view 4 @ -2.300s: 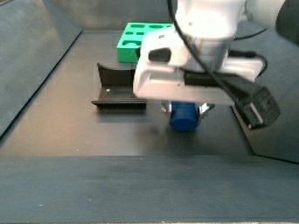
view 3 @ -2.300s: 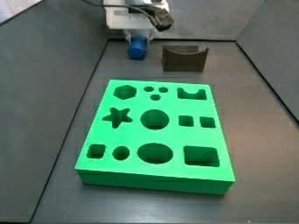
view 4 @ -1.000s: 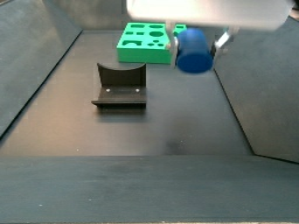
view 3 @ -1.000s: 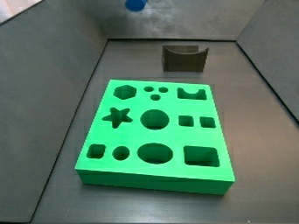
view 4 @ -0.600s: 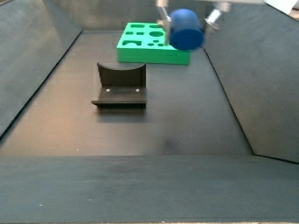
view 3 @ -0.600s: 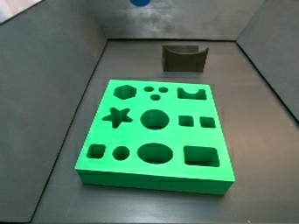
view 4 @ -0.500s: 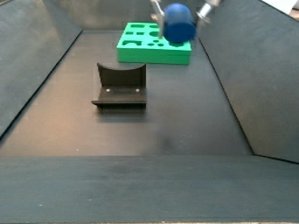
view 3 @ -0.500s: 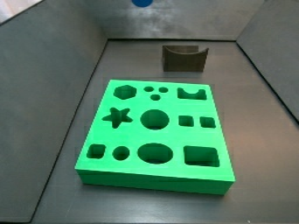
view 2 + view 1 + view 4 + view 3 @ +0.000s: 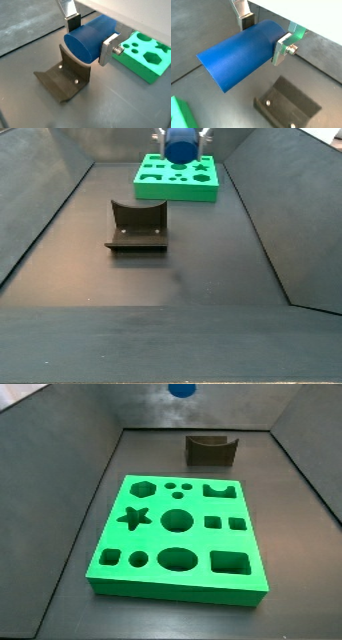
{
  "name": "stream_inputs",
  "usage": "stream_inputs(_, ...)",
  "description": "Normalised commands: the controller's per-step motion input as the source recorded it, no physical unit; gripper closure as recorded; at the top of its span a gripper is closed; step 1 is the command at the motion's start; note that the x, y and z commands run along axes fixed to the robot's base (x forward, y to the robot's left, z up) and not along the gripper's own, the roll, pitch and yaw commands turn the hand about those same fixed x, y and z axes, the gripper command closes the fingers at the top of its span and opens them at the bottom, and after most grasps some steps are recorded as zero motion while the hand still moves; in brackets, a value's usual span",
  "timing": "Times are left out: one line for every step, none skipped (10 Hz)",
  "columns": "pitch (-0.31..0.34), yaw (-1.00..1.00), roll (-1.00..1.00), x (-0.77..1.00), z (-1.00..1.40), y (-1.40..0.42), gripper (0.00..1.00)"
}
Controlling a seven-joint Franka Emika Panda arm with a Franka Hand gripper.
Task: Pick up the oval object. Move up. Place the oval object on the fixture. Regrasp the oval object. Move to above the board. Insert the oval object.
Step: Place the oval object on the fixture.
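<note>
The oval object (image 9: 238, 57), a smooth blue peg, hangs high in the air with my gripper (image 9: 263, 36) shut on it, silver fingers (image 9: 282, 47) pressed to both sides. In a wrist view the oval object (image 9: 85, 41) and gripper (image 9: 90, 37) are above the dark notched fixture (image 9: 63, 80), with the green board (image 9: 143, 55) beyond. Both side views show the oval object (image 9: 181, 389) (image 9: 179, 145) at the frame's upper edge, the gripper body cut off. The fixture (image 9: 210, 449) (image 9: 136, 225) stands on the floor beside the board (image 9: 174, 534) (image 9: 177, 178).
Dark grey walls (image 9: 80, 444) slope up around the floor on all sides. The fixture (image 9: 291, 105) and a corner of the board (image 9: 179, 117) lie far below the peg in a wrist view.
The peg was lifted off the floor in the gripper and has since travelled sideways at height, now nearer the fixture's line. Board and fixture have not moved.
</note>
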Motion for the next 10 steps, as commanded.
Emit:
stream_inputs(0.137, 0.02, -0.07, 0.95, 0.01, -0.16, 1.0)
stream_inputs(0.138, 0.02, -0.06, 0.89, 0.01, -0.12, 1.0)
stream_inputs(0.146, 0.02, -0.04, 0.75, 0.01, -0.06, 1.0)
stream_inputs(0.148, 0.03, -0.02, 0.63, 0.01, -0.03, 1.0)
stream_inputs(0.149, 0.03, -0.01, 0.54, 0.0, -0.03, 1.0)
stream_inputs(0.157, 0.03, 0.0, 0.45, 0.0, -0.02, 1.0)
stream_inputs(0.14, 0.05, -1.0, 0.68, -0.02, 0.68, 1.0)
stream_inputs(0.143, 0.04, -1.0, 0.61, -0.02, 0.66, 1.0)
stream_inputs(0.145, 0.01, -1.0, 0.54, -0.02, 0.55, 1.0)
stream_inputs(0.167, -0.01, -1.0, 0.43, 0.0, 0.33, 1.0)
